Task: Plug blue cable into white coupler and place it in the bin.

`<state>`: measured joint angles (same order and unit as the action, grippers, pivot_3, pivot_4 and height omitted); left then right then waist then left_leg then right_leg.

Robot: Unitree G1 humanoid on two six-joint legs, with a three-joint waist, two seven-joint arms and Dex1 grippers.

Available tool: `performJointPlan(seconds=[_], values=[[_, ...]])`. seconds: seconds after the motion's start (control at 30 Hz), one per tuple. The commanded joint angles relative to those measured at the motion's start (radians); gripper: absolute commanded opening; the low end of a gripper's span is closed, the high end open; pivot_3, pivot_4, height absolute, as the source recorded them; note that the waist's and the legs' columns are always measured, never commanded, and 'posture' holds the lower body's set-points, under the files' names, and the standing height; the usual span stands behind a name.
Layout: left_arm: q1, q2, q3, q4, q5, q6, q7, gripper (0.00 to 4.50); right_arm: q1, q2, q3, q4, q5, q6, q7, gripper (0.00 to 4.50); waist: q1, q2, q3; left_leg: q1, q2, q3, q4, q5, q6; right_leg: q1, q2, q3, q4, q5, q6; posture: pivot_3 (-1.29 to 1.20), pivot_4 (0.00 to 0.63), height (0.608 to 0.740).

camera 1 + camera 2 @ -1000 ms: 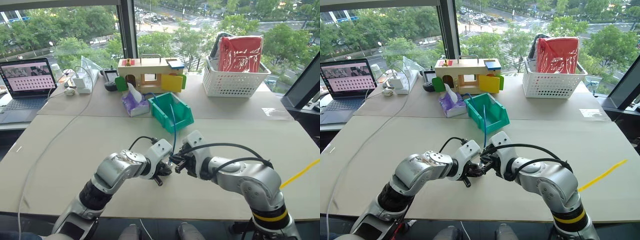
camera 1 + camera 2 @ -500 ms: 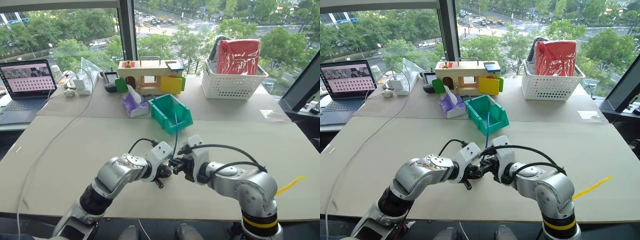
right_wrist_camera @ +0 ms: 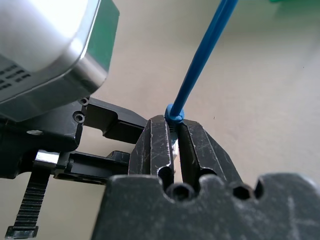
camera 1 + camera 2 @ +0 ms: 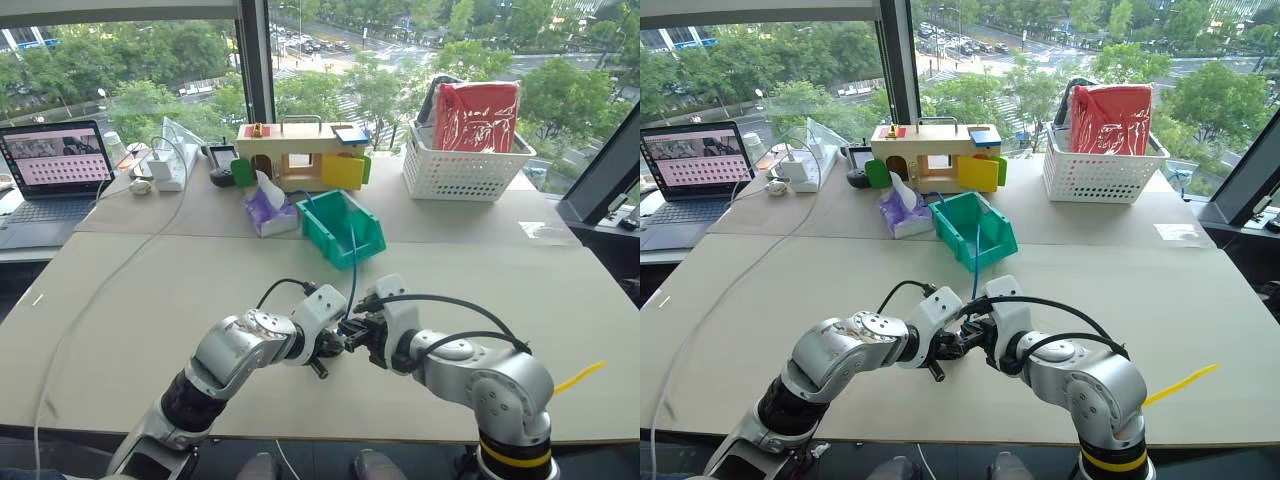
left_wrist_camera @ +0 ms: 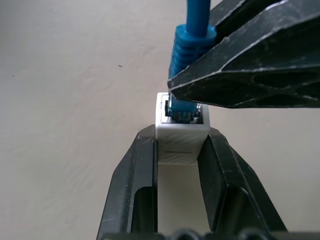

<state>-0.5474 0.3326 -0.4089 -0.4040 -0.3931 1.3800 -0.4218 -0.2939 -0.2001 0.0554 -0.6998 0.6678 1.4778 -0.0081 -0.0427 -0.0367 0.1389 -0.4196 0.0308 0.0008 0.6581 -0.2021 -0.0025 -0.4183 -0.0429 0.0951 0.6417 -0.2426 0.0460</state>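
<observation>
Half done: left pincer (image 5: 180, 150) clamps white coupler (image 5: 181, 137), right pincer (image 3: 175, 131) pinches blue cable (image 5: 192, 35) with its plug entering; bin (image 4: 343, 228) awaits.

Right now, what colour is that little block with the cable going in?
White coupler; left wrist view shows it best.

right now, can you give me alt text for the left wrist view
The left tool grips the white coupler between its two black fingers over a beige table. The right tool pinches the blue cable by its ribbed boot, the plug tip entering the coupler's opening.
</observation>
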Motion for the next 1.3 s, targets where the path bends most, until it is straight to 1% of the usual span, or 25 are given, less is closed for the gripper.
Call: performJointPlan(seconds=[0.03,0.2,0.3,0.43,0.5,0.53,0.57,0.6,0.63,0.67,0.7,0.77,0.83,0.87,0.9,0.97,1.07,1.17,1.2,1.3], values=[[-0.011,-0.006,0.042,-0.082,-0.014,-0.018,0.004,0.65,0.108,-0.033,0.079,0.097,0.013,0.137,0.027,0.0,-0.001,0.0,0.0,0.0,0.0,0.0,0.0,0.0,0.0,0.0,0.0,0.0,0.0,0.0,0.0,0.0,0.15,0.715],[-0.005,-0.005,0.053,-0.088,-0.015,-0.015,0.013,0.65,0.098,-0.033,0.072,0.074,0.017,0.137,0.039,0.0,-0.001,0.0,0.0,0.0,0.0,0.0,0.0,0.0,0.0,-0.001,0.0,0.0,0.0,0.0,0.0,0.0,0.15,0.715],[-0.008,-0.003,0.048,-0.083,-0.011,-0.027,0.016,0.65,0.071,0.007,0.006,0.06,0.016,0.137,0.05,0.0,-0.001,0.0,0.0,0.0,0.0,0.0,0.0,0.0,0.0,-0.001,0.0,0.0,0.0,0.0,0.0,0.0,0.15,0.715],[-0.016,0.026,0.012,-0.072,0.005,-0.066,0.005,0.65,0.05,0.042,-0.068,0.047,-0.002,0.131,0.053,0.0,-0.001,0.001,0.0,-0.002,0.0,0.0,0.0,0.0,0.0,-0.002,0.0,0.0,0.0,0.0,0.0,0.0,0.15,0.715],[-0.007,0.016,0.032,-0.068,-0.016,-0.07,-0.009,0.65,0.041,0.051,-0.102,0.039,-0.015,0.134,0.054,0.0,-0.001,0.001,0.001,-0.003,0.0,0.0,0.0,0.0,0.0,-0.003,0.0,0.0,0.0,0.0,0.0,0.0,0.15,0.715],[-0.006,0.015,0.034,-0.068,-0.031,-0.069,-0.025,0.65,0.034,0.059,-0.141,0.023,-0.012,0.126,0.059,0.0,-0.001,0.001,0.001,-0.003,0.0,0.0,0.0,0.0,0.0,-0.003,0.0,0.0,0.0,0.0,0.0,0.0,0.15,0.715],[-0.006,0.014,0.034,-0.068,-0.041,-0.069,-0.037,1.65,0.029,0.065,-0.17,0.011,-0.011,0.121,0.062,0.0,0.001,0.001,0.002,-0.003,0.0,0.0,0.0,0.0,0.0,-0.004,0.0,0.0,0.0,0.0,0.0,0.0,0.15,0.715],[-0.007,0.018,0.027,-0.069,-0.045,-0.07,-0.048,1.99,0.026,0.073,-0.208,-0.01,0.003,0.126,0.076,0.0,0.001,0.001,0.002,-0.004,0.0,0.0,0.0,0.0,0.0,-0.004,0.0,-0.001,0.0,0.0,0.0,0.0,0.15,0.715],[-0.007,0.022,0.021,-0.069,-0.045,-0.075,-0.053,2.12,0.024,0.077,-0.254,-0.035,0.021,0.13,0.095,0.0,0.001,0.002,0.002,-0.004,0.0,0.0,0.0,0.0,0.0,-0.004,0.0,-0.001,0.0,0.0,0.0,0.0,0.15,0.715],[-0.006,0.028,0.015,-0.067,-0.041,-0.085,-0.054,2.47,0.017,0.072,-0.309,-0.056,0.032,0.135,0.11,0.0,0.001,0.002,0.003,-0.004,0.0,0.0,0.0,0.0,0.0,-0.004,0.0,-0.001,-0.001,0.0,0.0,0.0,0.15,0.715],[-0.005,0.033,0.011,-0.064,-0.038,-0.094,-0.055,2.87,0.008,0.051,-0.359,-0.07,0.046,0.137,0.126,0.0,0.001,0.002,0.003,-0.005,0.0,0.0,0.0,0.0,0.0,-0.005,0.0,-0.001,-0.001,0.0,0.0,0.0,0.15,0.715],[-0.005,0.037,0.018,-0.056,-0.047,-0.112,-0.072,3.52,-0.05,-0.008,-0.467,-0.061,0.042,0.136,0.156,0.0,0.001,0.003,0.009,-0.006,-0.001,0.0,0.0,0.0,0.0,-0.005,-0.001,0.0,-0.001,0.0,0.0,0.0,0.15,0.715],[-0.007,0.037,0.026,-0.054,-0.056,-0.117,-0.082,4.23,-0.11,-0.061,-0.523,-0.022,0.042,0.119,0.182,0.0,0.001,0.003,0.014,-0.007,-0.001,0.001,0.001,0.0,0.0,-0.006,-0.001,0.0,0.0,0.0,0.001,0.0,0.15,0.715],[-0.006,0.035,0.03,-0.053,-0.056,-0.12,-0.081,4.46,-0.143,-0.081,-0.533,0.006,0.037,0.095,0.187,0.0,-0.001,0.002,0.015,-0.006,-0.001,0.001,0.001,0.0,0.0,-0.005,-0.001,0.0,0.0,0.001,0.001,0.0,0.15,0.715],[-0.003,0.033,0.035,-0.054,-0.057,-0.122,-0.081,4.46,-0.181,-0.097,-0.543,0.041,0.032,0.07,0.19,0.0,-0.004,0.002,0.015,-0.006,-0.001,0.0,0.001,0.0,0.0,-0.005,-0.001,0.0,0.0,0.001,0.001,0.0,0.15,0.715],[0.011,0.026,0.056,-0.063,-0.068,-0.126,-0.084,4.46,-0.265,-0.124,-0.533,0.125,0.009,-0.004,0.199,0.0,-0.01,0.003,0.016,-0.006,0.0,0.0,0.001,0.0,0.0,-0.006,0.0,0.0,0.0,0.0,0.001,0.0,0.15,0.715],[0.054,-0.005,0.121,-0.077,-0.105,-0.13,-0.083,4.46,-0.379,-0.157,-0.457,0.292,-0.062,-0.178,0.222,0.0,-0.018,0.006,0.019,-0.005,0.0,0.001,0.0,0.0,0.0,-0.006,0.001,0.001,0.001,0.0,0.0,0.0,0.15,0.715],[0.131,0.013,0.18,-0.117,-0.142,-0.168,-0.111,4.46,-0.492,-0.192,-0.331,0.516,-0.162,-0.389,0.289,0.0,-0.024,0.006,0.021,-0.006,0.0,0.001,0.0,0.0,0.0,-0.006,0.001,0.001,0.0,0.0,0.0,0.0,0.15,0.715],[0.18,0.03,0.207,-0.139,-0.149,-0.212,-0.127,4.46,-0.549,-0.194,-0.278,0.629,-0.208,-0.482,0.32,0.0,-0.026,0.006,0.021,-0.006,0.0,0.001,0.0,0.0,0.0,-0.006,0.001,0.001,0.0,0.0,0.0,0.0,0.15,0.715],[0.28,0.083,0.237,-0.183,-0.149,-0.311,-0.17,4.46,-0.656,-0.193,-0.175,0.855,-0.295,-0.666,0.396,0.0,-0.027,0.007,0.025,-0.006,0.0,0.003,-0.001,0.0,0.0,-0.007,0.0,0.002,0.0,0.002,-0.002,0.0,0.15,0.715]])
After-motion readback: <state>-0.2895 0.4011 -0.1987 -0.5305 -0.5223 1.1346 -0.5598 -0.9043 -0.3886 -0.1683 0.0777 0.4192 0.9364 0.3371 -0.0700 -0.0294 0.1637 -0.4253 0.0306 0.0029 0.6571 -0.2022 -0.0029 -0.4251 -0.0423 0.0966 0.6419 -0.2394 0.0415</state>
